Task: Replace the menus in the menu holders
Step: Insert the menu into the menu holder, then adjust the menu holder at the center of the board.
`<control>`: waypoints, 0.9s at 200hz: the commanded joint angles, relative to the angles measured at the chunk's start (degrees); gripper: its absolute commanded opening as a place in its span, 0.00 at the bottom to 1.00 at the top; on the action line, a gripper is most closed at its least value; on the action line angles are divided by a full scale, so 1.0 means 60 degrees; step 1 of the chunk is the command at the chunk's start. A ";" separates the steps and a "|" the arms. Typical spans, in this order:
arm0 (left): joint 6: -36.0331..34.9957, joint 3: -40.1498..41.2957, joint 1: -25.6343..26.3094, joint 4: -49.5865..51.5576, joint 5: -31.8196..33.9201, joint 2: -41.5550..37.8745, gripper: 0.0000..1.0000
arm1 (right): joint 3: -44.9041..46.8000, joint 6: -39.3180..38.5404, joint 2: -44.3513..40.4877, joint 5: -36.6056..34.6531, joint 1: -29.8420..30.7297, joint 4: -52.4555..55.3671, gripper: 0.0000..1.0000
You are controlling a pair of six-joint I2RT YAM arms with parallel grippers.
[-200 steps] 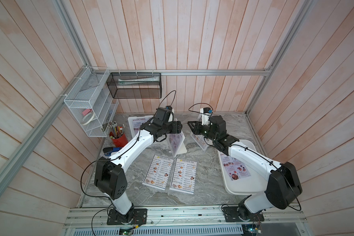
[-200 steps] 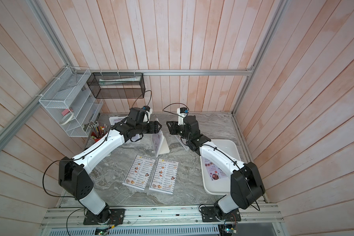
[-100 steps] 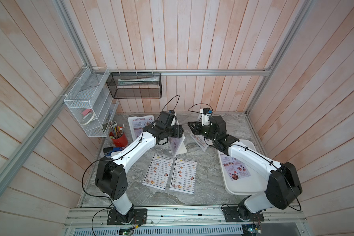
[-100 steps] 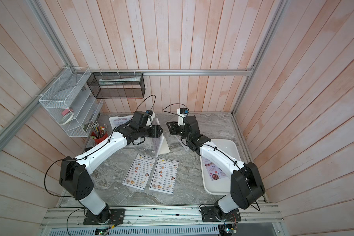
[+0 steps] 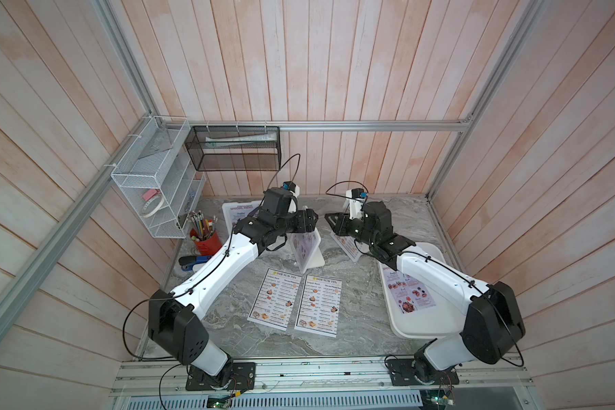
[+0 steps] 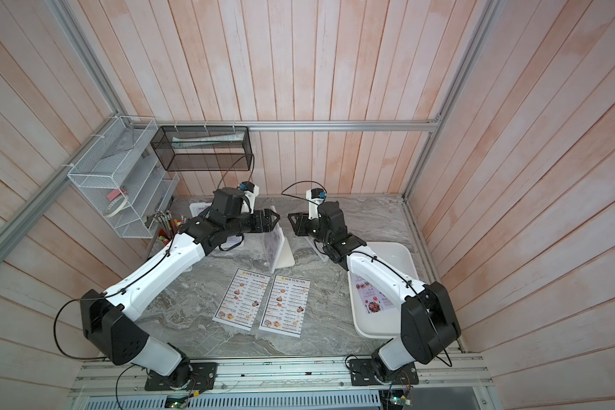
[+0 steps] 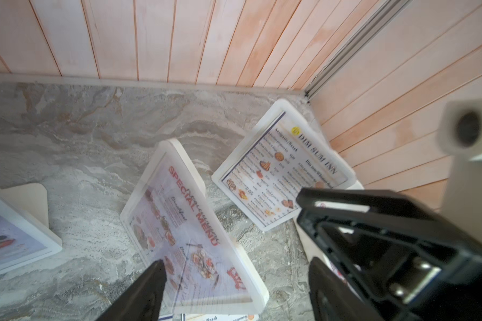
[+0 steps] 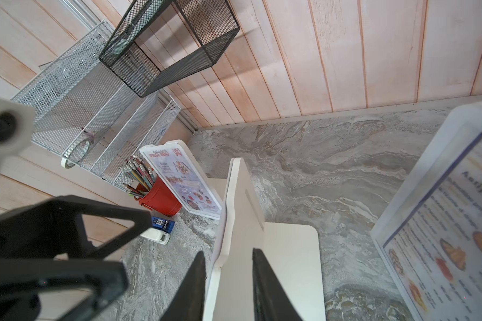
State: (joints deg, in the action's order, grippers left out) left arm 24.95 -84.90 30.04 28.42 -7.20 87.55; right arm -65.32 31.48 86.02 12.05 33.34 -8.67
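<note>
Left wrist view: left end effector [image 7: 237, 261] hangs over the middle holder [image 7: 184, 216], jaws spread wide, nothing in them. That holder stands on the counter [image 5: 355, 316] and shows a lilac SPECIAL MENU sheet behind a glossy front. The sheet sits square. Just beside it the DIM SUM INN holder [image 7: 281, 172] leans back with its white sheet inside.

Right wrist view: right end effector [image 8: 228, 251] has its jaws partly apart, lined up with the wedge back of the middle holder. The left wrist view shows its tips short of the plastic, so I judge it empty. The third holder [image 8: 181, 180], near the red pencil pot [image 8: 159, 197], also carries a SPECIAL MENU sheet.

In both top views two loose DIM SUM INN sheets [image 5: 280, 301] lie flat, side by side, mid-counter. One spare lilac sheet [image 5: 405, 298] lies in the white tray [image 5: 419, 324] under the right forearm.

Judgement: one swap looks done, two to go. Holders look light, stiff, easily tipped or slid on the smooth counter: pinch the wedge back or the frame rim, steady with the other arm. Sheets are thin, floppy, flat against the surface: take an edge or corner, gently, or it creases.
</note>
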 commanded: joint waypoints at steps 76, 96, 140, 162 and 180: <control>0.0742 0.4045 -0.0835 0.0683 0.1356 -0.3105 0.83 | 0.0598 -0.0950 -0.0364 -0.1900 0.1386 0.1749 0.44; 0.0998 0.4753 -0.0834 0.0827 0.1391 -0.3594 0.83 | 0.0720 -0.1016 -0.0197 -0.2024 0.1386 0.1735 0.44; 0.1459 0.5792 -0.0821 0.0802 0.1263 -0.3927 0.83 | 0.1052 -0.1102 0.0436 -0.2187 0.1141 0.1331 0.44; 0.1553 0.5845 -0.0819 0.0699 0.1201 -0.3957 0.83 | 0.1280 -0.1065 0.0711 -0.1994 0.0628 0.0552 0.44; 0.1540 0.5780 -0.0827 0.0625 0.1200 -0.3851 0.83 | 0.1128 -0.1186 0.1140 -0.1737 0.0193 -0.0125 0.44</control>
State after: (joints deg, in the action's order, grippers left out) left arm 33.28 -49.98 25.02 33.26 -0.14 64.58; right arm -58.46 25.39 89.76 1.32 37.82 -3.57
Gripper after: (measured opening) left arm 0.825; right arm 0.442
